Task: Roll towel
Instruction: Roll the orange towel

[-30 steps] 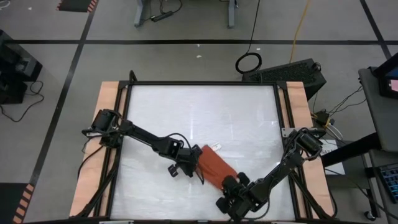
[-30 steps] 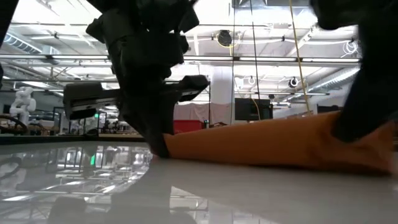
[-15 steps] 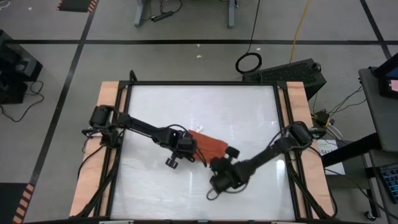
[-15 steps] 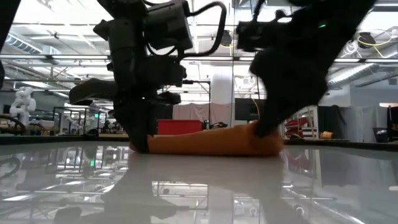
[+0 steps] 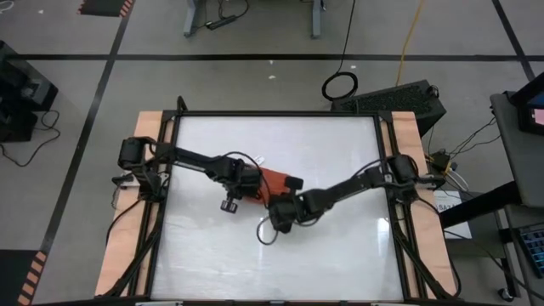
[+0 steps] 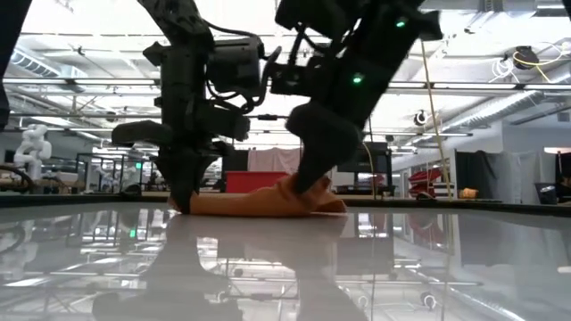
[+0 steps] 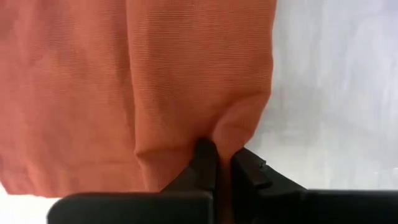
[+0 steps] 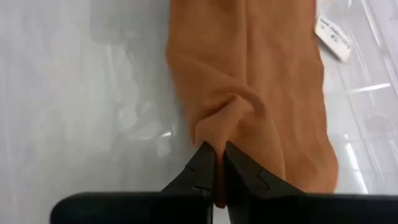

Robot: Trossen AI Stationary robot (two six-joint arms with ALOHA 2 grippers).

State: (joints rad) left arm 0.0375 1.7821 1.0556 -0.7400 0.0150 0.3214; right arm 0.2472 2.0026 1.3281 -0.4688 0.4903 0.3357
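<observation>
The rust-orange towel (image 5: 274, 180) lies bunched on the white tabletop near its middle, resting on its underside, and shows as a low mound in the low view (image 6: 254, 203). A white label (image 8: 333, 31) sticks out at its far end. My left gripper (image 5: 252, 189) stands at the towel's left end, shut on it (image 7: 217, 167). My right gripper (image 5: 284, 201) is at the towel's near right end, also shut on it (image 8: 217, 163). My left gripper pinches a small pucker at the towel's edge (image 7: 241, 132) between its two fingers. The fingers point down from above. The cloth rises to the fingertips (image 6: 185, 203), and the rest lies on the table. How many layers are held, I cannot tell. My right gripper pinches a raised fold of the towel (image 8: 229, 115) between its two fingers. It comes slanting down from the table's near right. The cloth is drawn up into a peak at the fingers (image 6: 308, 185), while the rest lies slack on the table.
The white tabletop (image 5: 340, 144) is framed by a black rail with wooden side strips (image 5: 144, 144). Bare table surface lies on all sides of the towel. Beyond the far edge are a dark box and cables on the floor (image 5: 395, 98).
Both grippers, still shut on the towel, have gone toward the table's far edge, and the right one has also moved a little toward the left. Both have rolled about their pointing lines. The towel has slid from the near right toward the middle, turned about, and bunched up shorter.
</observation>
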